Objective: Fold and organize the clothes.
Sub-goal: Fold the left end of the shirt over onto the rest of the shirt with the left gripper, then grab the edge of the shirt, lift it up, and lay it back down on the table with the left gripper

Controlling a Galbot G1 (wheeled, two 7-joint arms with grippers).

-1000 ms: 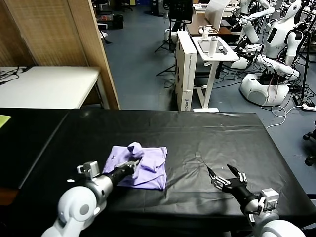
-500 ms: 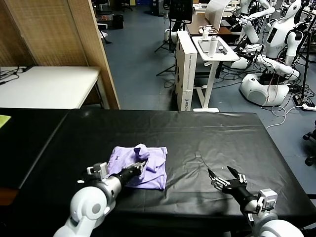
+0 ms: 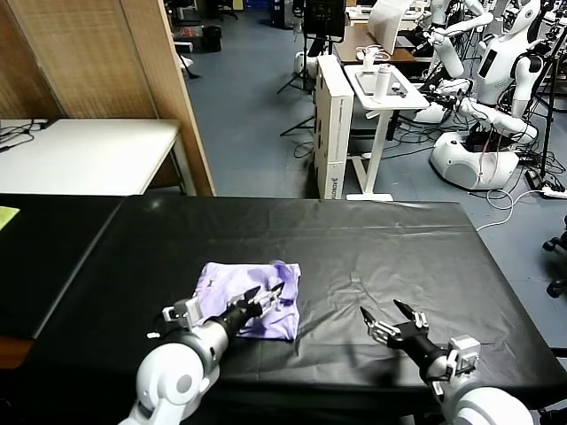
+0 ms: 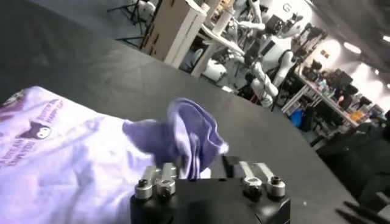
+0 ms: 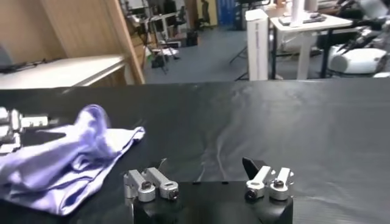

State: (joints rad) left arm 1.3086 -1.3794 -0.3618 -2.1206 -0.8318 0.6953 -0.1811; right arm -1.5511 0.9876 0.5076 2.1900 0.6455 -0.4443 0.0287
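1. Lavender fabric released: left gripper (image 3: 267, 294), a second ago pinching a raised fold, now has jaws spread above the T-shirt (image 3: 248, 297).
2. T-shirt lies bunched toward the black table cover's (image 3: 354, 239) near edge; fold likely complete.
3. Right gripper (image 3: 387, 320) idle, jaws spread, near edge.

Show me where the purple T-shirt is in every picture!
Head view: T-shirt lies left of centre on the black table cover.
Left wrist view: T-shirt fills the foreground.
Right wrist view: T-shirt lies off to one side.
Shared landmark: the black table cover.
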